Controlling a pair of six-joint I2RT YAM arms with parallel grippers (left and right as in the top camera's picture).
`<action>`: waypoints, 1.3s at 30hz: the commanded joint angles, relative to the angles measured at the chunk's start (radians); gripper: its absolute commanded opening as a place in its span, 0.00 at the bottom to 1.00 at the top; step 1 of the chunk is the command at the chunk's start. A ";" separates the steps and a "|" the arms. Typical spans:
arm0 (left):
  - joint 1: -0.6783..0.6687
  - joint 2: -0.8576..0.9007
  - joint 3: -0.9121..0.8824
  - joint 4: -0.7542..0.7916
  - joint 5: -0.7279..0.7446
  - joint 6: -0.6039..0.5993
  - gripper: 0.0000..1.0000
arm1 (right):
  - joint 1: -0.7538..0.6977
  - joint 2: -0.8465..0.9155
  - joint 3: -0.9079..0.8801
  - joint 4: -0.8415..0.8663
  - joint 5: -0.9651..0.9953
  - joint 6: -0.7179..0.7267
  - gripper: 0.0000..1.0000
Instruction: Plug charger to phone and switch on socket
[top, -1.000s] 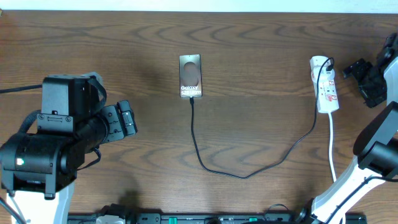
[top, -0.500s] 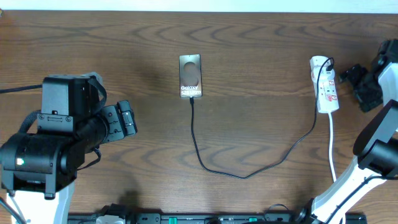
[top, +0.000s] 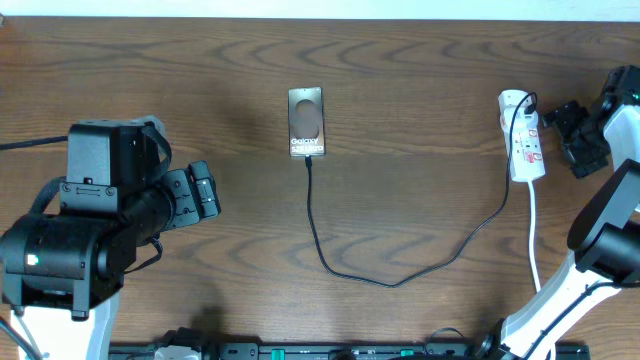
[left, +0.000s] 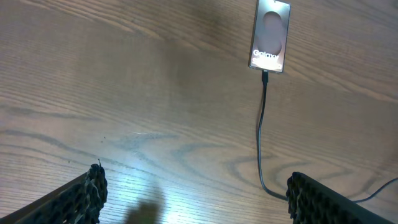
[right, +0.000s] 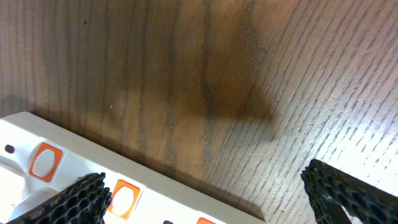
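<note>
The phone (top: 306, 123) lies flat at the table's upper middle; it also shows in the left wrist view as the phone (left: 271, 36). The charger (top: 350, 277) is a thin black cable whose tip meets the phone's near edge, then loops down and right to a black plug on the socket (top: 524, 140). My left gripper (top: 207, 192) stands open far left of the phone, and between its fingers (left: 87, 196) there is only bare wood. My right gripper (top: 567, 138) is open just right of the socket. Orange switches on the socket (right: 74, 165) show beside its left finger.
The socket's white cord (top: 533, 235) runs down toward the table's front edge. The right arm's base (top: 580, 290) stands at the lower right. The left arm's bulk (top: 90, 230) covers the lower left. A black rail (top: 330, 351) lies along the front edge.
My right gripper has shifted a little to the left, closer to the socket. The left arm, phone and cable have not moved.
</note>
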 joint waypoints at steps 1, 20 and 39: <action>0.000 0.002 0.004 -0.001 -0.017 0.017 0.91 | 0.008 0.009 -0.010 0.005 -0.008 0.032 0.99; 0.000 0.002 0.004 -0.001 -0.017 0.017 0.91 | 0.037 0.009 -0.056 0.022 0.004 0.054 0.99; 0.000 0.002 0.004 -0.001 -0.017 0.017 0.91 | 0.038 0.009 -0.078 0.032 -0.009 0.053 0.99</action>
